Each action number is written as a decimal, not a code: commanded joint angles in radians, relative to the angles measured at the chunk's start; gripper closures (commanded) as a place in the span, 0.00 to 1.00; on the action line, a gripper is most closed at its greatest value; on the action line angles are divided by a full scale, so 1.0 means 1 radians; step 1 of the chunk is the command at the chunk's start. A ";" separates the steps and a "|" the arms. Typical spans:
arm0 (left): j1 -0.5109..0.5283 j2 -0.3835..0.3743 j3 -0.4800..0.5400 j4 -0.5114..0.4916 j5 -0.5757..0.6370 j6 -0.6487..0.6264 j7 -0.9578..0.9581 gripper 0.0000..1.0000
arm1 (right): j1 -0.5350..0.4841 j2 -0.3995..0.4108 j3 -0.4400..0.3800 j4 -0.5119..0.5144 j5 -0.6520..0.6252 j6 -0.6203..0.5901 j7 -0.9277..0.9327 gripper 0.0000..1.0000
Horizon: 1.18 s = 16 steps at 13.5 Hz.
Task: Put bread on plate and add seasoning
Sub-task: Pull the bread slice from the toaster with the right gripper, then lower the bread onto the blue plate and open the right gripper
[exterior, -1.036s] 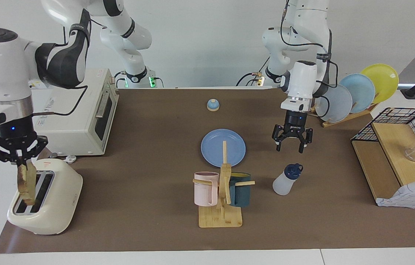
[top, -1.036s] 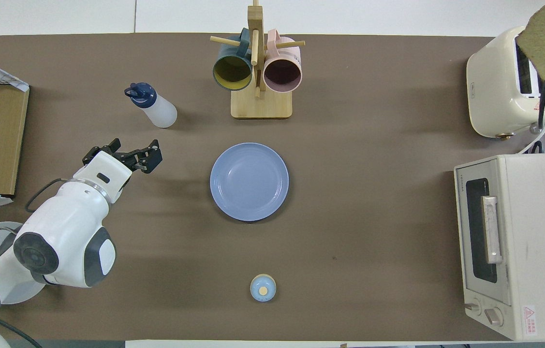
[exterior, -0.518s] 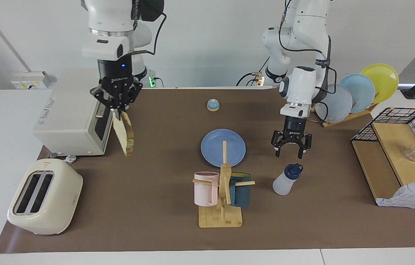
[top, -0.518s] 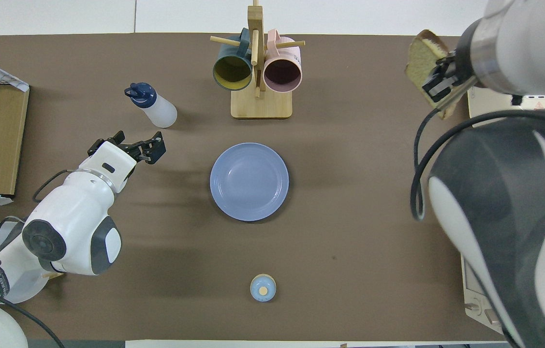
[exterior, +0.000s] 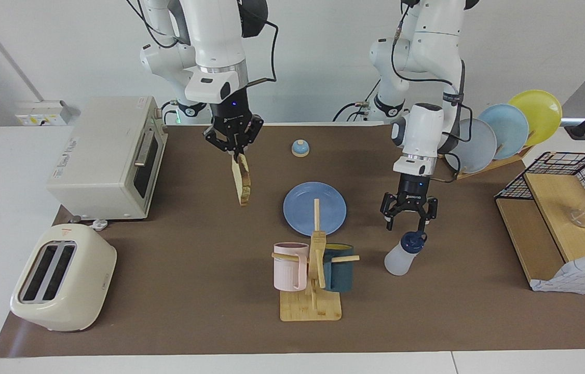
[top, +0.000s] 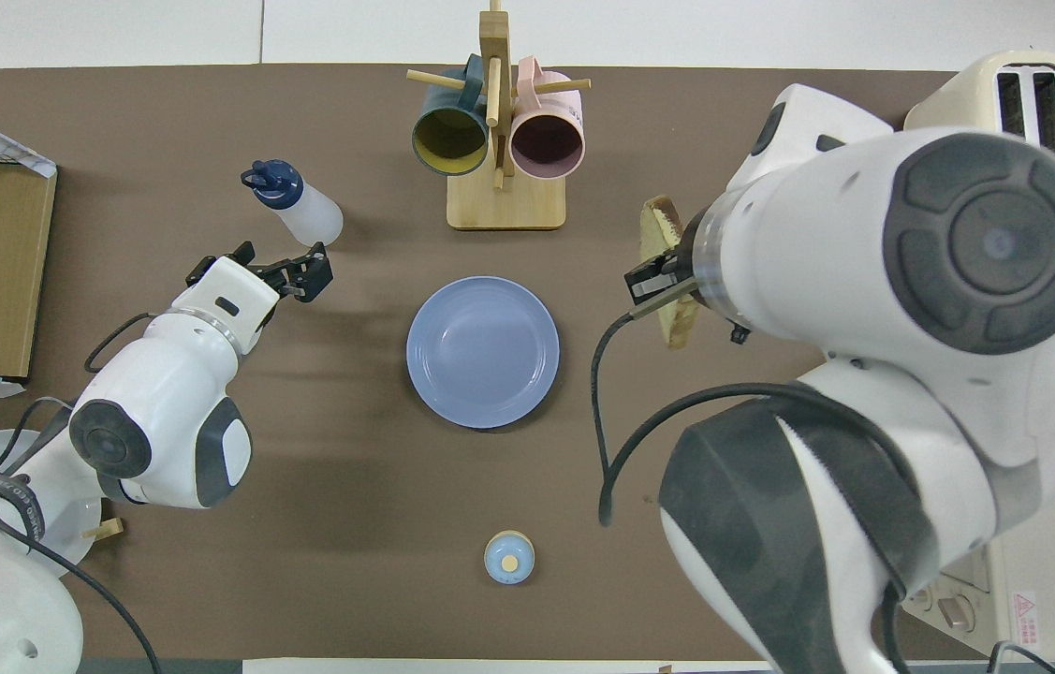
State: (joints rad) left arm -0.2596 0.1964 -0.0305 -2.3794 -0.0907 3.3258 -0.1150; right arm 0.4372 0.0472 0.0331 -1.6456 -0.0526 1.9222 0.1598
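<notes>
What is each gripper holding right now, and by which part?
The right gripper holds the bread by its top edge, the slice hanging upright in the air. The left gripper holds nothing, open just beside the seasoning bottle.

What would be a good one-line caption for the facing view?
Right gripper carries bread toward the blue plate; open left gripper nears the seasoning.

Matt brown covering on the desk (exterior: 193, 270). Smooth blue plate (exterior: 302, 205), translucent plastic seasoning bottle (exterior: 400, 257). Pale wooden mug stand (exterior: 313, 304), glossy cream toaster (exterior: 84, 280).
</notes>
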 commanded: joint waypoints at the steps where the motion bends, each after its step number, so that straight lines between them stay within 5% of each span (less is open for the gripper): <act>1: -0.027 0.037 0.018 0.037 -0.031 0.028 0.000 0.00 | 0.070 -0.026 0.002 -0.106 0.054 0.108 0.260 1.00; 5: -0.027 0.063 0.024 0.055 -0.031 0.037 0.000 0.00 | 0.153 0.046 0.004 -0.188 0.141 0.368 0.562 1.00; 10: -0.059 0.087 0.049 0.083 -0.031 0.034 0.006 0.00 | 0.195 0.115 0.004 -0.328 0.192 0.684 0.578 1.00; 16: -0.363 0.169 0.337 0.151 -0.106 0.035 0.003 0.00 | 0.221 0.132 0.002 -0.428 0.192 0.804 0.537 1.00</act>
State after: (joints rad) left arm -0.5552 0.3251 0.2449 -2.2675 -0.1608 3.3422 -0.1152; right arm 0.6547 0.1943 0.0392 -2.0462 0.1165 2.6984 0.7295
